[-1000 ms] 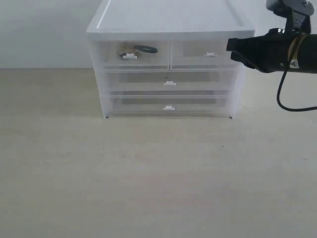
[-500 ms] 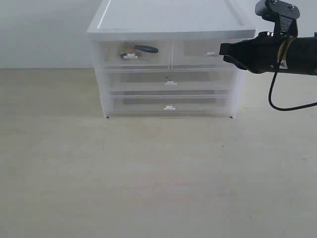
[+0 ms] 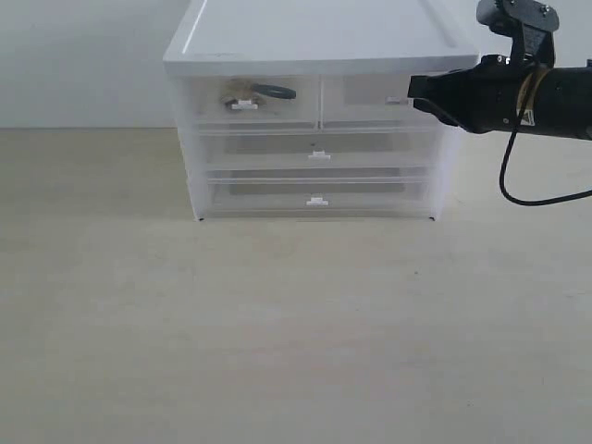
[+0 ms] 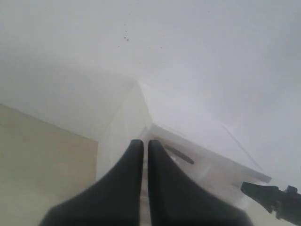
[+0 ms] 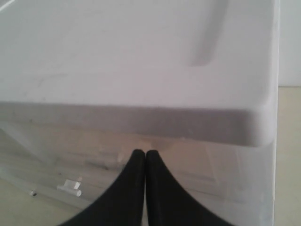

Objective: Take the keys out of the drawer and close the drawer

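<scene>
Keys lie in drawer, top-left of chest, seen thru translucent front; front flush w/ neighbour. R gripper at chest's upper-right front corner, fingers pressed together, empty. L gripper apart from chest, fingers likewise together, empty.

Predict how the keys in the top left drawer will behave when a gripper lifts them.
Lifted, the keys would probably dangle and swing, since their black cord loop lies flat beside them. Likely light too: they fill little of the drawer.
</scene>
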Robot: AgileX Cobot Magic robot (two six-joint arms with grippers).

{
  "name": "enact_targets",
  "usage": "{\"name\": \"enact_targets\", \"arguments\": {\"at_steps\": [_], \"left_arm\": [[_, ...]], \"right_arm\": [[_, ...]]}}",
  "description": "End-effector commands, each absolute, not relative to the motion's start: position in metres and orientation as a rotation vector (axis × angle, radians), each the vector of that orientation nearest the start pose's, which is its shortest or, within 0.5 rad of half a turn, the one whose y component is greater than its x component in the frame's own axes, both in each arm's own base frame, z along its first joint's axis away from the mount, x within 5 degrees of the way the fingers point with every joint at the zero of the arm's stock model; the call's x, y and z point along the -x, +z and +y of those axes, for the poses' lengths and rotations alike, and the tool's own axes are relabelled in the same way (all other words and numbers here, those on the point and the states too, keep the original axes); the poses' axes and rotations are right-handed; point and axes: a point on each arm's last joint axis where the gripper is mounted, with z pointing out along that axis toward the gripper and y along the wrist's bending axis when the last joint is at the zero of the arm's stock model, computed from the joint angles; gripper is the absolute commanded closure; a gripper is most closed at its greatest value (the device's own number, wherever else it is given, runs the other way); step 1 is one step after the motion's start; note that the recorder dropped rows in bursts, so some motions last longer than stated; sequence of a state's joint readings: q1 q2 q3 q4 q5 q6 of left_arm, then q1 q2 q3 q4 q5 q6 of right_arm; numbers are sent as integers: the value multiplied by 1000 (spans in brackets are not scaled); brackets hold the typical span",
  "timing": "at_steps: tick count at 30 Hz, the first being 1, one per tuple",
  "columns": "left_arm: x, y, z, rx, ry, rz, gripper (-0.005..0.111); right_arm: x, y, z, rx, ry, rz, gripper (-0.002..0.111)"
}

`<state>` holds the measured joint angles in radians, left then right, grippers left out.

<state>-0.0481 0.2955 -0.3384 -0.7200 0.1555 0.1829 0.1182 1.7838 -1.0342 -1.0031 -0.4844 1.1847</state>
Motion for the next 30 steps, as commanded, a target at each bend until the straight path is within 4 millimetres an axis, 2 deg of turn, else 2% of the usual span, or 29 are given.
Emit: {"name": "enact_targets", "arguments": {"at_steps": [1, 5, 7, 9, 10, 13, 15, 19, 24, 27, 30], "left_arm": [[-109, 336, -30, 51, -518, 1723, 103], [-167, 350, -51, -291, -458, 1850, 103], [-201, 347, -58, -419, -421, 1859, 103], [-227, 335, -65, -540, -408, 1881, 103], [-240, 326, -68, -546, -437, 1912, 103], [-276, 297, -75, -349, -617, 2010, 103], [-294, 277, -84, -377, -733, 2032, 103], [-324, 239, -104, -384, -1059, 1996, 103], [-350, 201, -110, -334, -1143, 2081, 101], [-362, 191, -111, -314, -1158, 2099, 90], [-369, 196, -110, -316, -1152, 2076, 67]], "right_arm": [[-384, 228, 77, 86, 643, 1940, 108], [-384, 228, 78, 92, 640, 1940, 108], [-384, 228, 78, 92, 640, 1940, 108], [-384, 228, 78, 92, 640, 1940, 108], [-384, 228, 78, 92, 640, 1940, 108], [-384, 228, 78, 92, 640, 1940, 108], [-384, 228, 78, 92, 640, 1940, 108], [-384, 228, 78, 92, 640, 1940, 108], [-384, 228, 78, 92, 639, 1939, 108], [-384, 228, 77, 105, 630, 1936, 108], [-384, 228, 77, 105, 630, 1936, 108]]}}
